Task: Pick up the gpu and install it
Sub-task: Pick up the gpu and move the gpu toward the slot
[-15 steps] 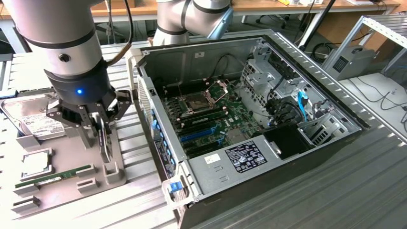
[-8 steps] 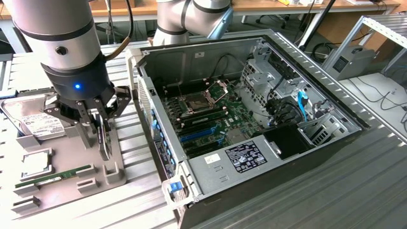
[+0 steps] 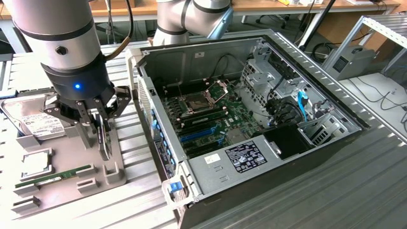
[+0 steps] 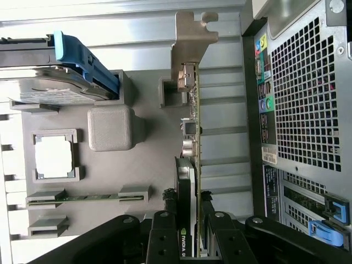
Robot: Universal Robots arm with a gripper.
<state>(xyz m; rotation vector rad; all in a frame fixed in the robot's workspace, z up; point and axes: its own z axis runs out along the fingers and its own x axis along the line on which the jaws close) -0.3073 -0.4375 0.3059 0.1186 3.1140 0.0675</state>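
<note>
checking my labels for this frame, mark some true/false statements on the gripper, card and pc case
1. The gripper is closed on the thin dark expansion card with the silvery metal bracket. True.
2. That card is seated inside the open grey computer case. False: it is held in the air over the grey parts tray.
3. A small green memory stick lies on the tray. True.
4. The case's side is covered. False: the green motherboard is exposed.

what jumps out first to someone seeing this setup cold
The end effector is closed on a graphics card held in the air over a grey parts tray, at the exterior view's left. Beside it, across the middle and right, a computer case lies open with its green motherboard bared.
</note>
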